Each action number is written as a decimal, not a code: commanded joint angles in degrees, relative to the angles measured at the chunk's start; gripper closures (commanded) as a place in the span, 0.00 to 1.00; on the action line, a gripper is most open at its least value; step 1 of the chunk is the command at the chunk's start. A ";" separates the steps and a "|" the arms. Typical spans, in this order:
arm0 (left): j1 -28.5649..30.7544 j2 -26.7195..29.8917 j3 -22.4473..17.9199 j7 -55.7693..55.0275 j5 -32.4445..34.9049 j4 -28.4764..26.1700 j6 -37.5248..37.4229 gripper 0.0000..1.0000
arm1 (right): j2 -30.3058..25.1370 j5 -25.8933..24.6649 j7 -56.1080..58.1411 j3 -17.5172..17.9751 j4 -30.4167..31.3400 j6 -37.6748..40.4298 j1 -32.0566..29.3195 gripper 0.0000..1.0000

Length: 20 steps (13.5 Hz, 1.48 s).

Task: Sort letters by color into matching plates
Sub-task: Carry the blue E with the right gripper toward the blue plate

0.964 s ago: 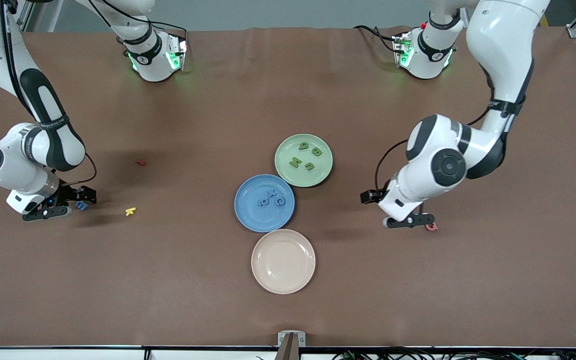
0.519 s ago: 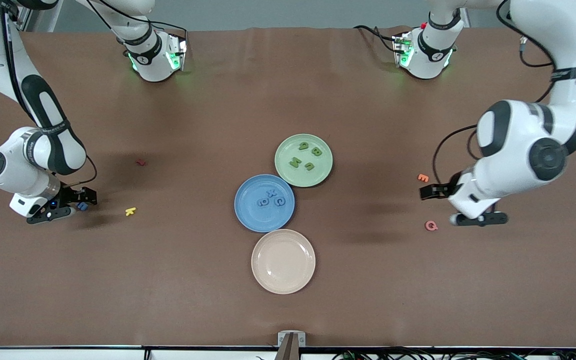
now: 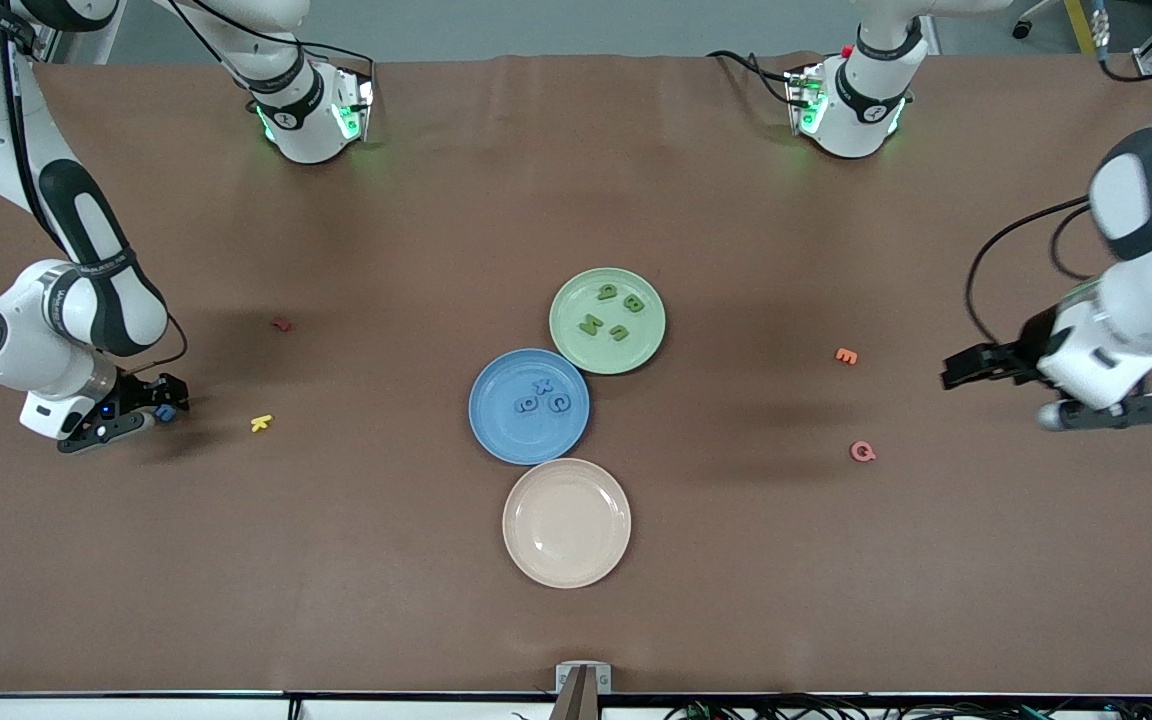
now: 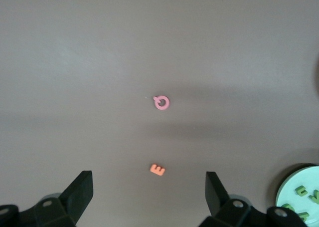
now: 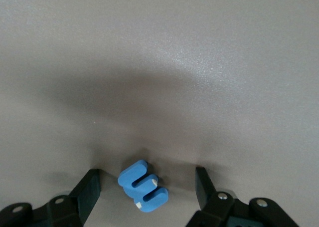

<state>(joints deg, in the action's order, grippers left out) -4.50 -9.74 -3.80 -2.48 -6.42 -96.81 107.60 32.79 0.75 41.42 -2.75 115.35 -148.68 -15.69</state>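
Front view: brown worktop (image 3: 436, 620); green plate (image 3: 607, 320) holds four green letters (image 3: 618, 311), blue plate (image 3: 529, 406) three blue letters (image 3: 540, 396), cream plate (image 3: 566, 522) nearest the camera; loose yellow letter (image 3: 261, 423), dark red letter (image 3: 281, 324), orange letter (image 3: 845, 355), pink letter (image 3: 862, 452)
Left wrist view: left hand (image 4: 148, 199) spread open, holding nothing
Right wrist view: right hand (image 5: 144, 194) open astride blue letter E (image 5: 143, 186), fingers (image 5: 89, 189) apart from it

Plates cluster mid-counter: green plate (image 3: 607, 320), blue plate (image 3: 529, 405) and cream plate (image 3: 567, 522) touch in a chain, no passage between them. Broad bare counter (image 3: 836, 580) runs along the camera edge and toward both arm ends. Low obstacles only: orange letter (image 3: 845, 355), pink letter (image 3: 863, 452), yellow letter (image 3: 261, 423), dark red letter (image 3: 281, 324). Blue letter (image 5: 143, 185) lies between the right tool's (image 5: 144, 189) fingers, gaps either side.
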 commanded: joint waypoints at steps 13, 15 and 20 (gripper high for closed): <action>2.48 11.93 0.28 1.34 -0.35 1.53 -7.05 0.00 | 0.70 -0.39 3.41 0.90 -0.30 -0.30 -1.36 0.70; 2.66 11.93 0.72 1.34 -0.35 2.50 -7.05 0.00 | 0.61 -0.39 2.97 0.99 -0.30 -0.21 -1.36 0.96; 3.27 10.88 2.04 1.34 0.26 3.55 -6.96 0.00 | 0.44 0.22 2.53 1.07 -1.09 0.23 -0.84 1.00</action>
<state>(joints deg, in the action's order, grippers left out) -1.99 1.88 -2.60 -1.08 -6.42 -94.90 101.70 32.15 0.77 43.00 -2.76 114.68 -147.85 -15.78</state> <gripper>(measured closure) 0.000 0.731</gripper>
